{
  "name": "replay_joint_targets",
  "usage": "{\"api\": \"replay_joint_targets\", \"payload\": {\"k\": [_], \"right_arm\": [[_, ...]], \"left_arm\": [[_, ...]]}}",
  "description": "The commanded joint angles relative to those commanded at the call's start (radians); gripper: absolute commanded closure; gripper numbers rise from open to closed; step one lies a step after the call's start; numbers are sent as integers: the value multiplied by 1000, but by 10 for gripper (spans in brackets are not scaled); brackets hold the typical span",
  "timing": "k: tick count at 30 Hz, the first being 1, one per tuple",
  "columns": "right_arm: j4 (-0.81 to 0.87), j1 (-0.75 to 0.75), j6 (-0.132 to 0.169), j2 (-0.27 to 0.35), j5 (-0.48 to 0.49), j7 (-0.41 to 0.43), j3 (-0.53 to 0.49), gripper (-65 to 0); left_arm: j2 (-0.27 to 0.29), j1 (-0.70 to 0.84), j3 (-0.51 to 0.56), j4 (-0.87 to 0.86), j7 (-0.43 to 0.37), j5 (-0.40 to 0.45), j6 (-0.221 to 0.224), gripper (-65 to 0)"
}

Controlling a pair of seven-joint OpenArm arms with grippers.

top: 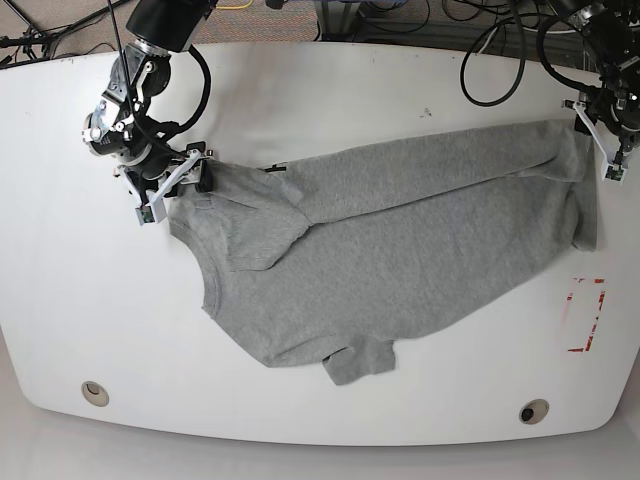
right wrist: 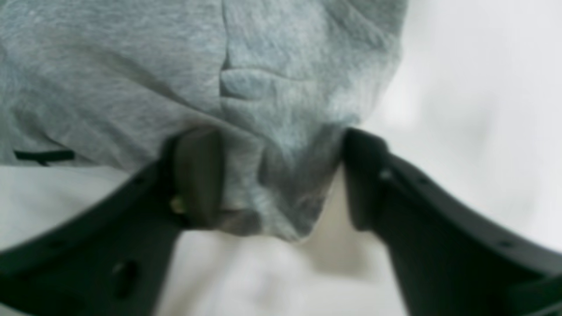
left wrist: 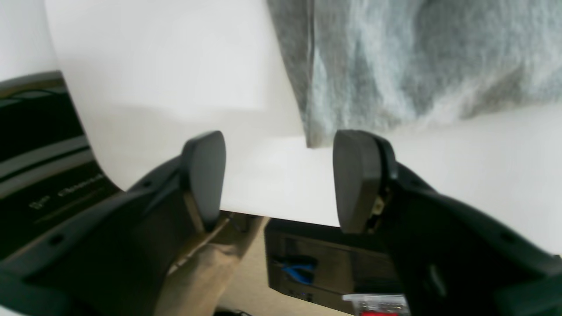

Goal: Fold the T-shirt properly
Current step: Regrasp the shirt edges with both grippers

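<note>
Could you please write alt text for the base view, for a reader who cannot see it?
A grey T-shirt lies spread and wrinkled across a white table, seen from above. The right gripper sits at the shirt's edge on the view's left, and the left gripper at its edge on the view's right. A red outline marks the table near the right rim.

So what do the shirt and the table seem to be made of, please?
The shirt looks like soft knitted fabric, probably cotton jersey: mottled grey with a slightly fuzzy surface, and it creases and bunches easily in the right wrist view. The table looks like a hard, smooth white board with a slight sheen, perhaps laminate or painted wood; the pictures cannot settle which.
</note>
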Motion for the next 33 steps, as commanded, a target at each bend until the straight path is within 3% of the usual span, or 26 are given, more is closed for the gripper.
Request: {"api": "replay_joint_targets", "payload": {"k": [4,8,14,28,32,33], "right_arm": [[-2,0,0,2,0,0,0,-174],[-2,-2,0,2,0,0,0,-116],[0,-3,0,3,0,0,0,-109],[80,-11,0,5,0,-8,0,-100],[106,-37,0,6,0,-8,2,-52],[117,-44,0,11,0,-8,2,-22]], "left_arm": [[5,0,0,-2,0,0,0,-360],[5,-2,2,-2,-18,0,0,-360],[2,-2,3,-63,-107,2,0,-360],[-2,-32,28,-230,-166,0,0,-357],[-2,-28,58,-229,-167,0,0,-262],[-2,-28,64,-232,-167,0,0,-197]]}}
